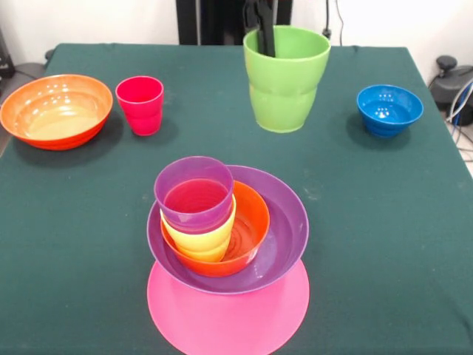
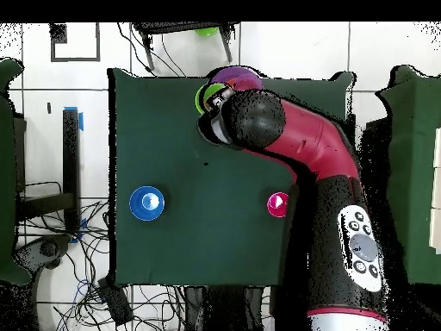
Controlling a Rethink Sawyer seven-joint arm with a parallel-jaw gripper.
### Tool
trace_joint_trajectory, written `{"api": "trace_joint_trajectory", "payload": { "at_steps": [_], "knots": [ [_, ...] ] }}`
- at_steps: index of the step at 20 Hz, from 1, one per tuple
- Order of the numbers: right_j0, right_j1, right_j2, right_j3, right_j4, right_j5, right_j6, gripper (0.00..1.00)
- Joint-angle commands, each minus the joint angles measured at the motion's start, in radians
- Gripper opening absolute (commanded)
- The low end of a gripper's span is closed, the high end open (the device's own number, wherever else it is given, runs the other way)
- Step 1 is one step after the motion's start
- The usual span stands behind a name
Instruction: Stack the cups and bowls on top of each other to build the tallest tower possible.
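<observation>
The tower stands at the front middle of the table: an upturned pink bowl (image 1: 229, 314), a purple bowl (image 1: 287, 229), a small orange bowl (image 1: 253, 220), a yellow cup (image 1: 201, 242) and a purple cup (image 1: 194, 194) nested on top. My gripper (image 1: 264, 33) comes down at the top edge, shut on the rim of the light green cup (image 1: 287, 78), one finger inside it. The cup is upright and held above the table. In the overhead view the green cup (image 2: 203, 96) sits beside the tower's purple bowl (image 2: 241, 79). A light green bowl is not in view.
A large orange bowl (image 1: 55, 109) and a red cup (image 1: 140, 103) stand at the far left. A small blue bowl (image 1: 389, 109) stands at the far right. In the overhead view my arm (image 2: 297, 138) covers part of the table; the blue bowl (image 2: 146, 203) and red cup (image 2: 277, 204) show.
</observation>
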Motion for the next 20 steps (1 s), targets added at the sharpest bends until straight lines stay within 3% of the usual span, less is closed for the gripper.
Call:
{"api": "trace_joint_trajectory", "payload": {
  "at_steps": [1, 12, 20],
  "knots": [
    [0.035, 0.054, 0.015, -0.200, -0.046, 0.184, 0.045, 0.00],
    [0.027, 0.151, 0.033, -0.457, -0.045, 0.310, 0.043, 0.00],
    [0.018, 0.248, 0.041, -0.601, -0.056, 0.331, 0.003, 0.00]
  ]
}}
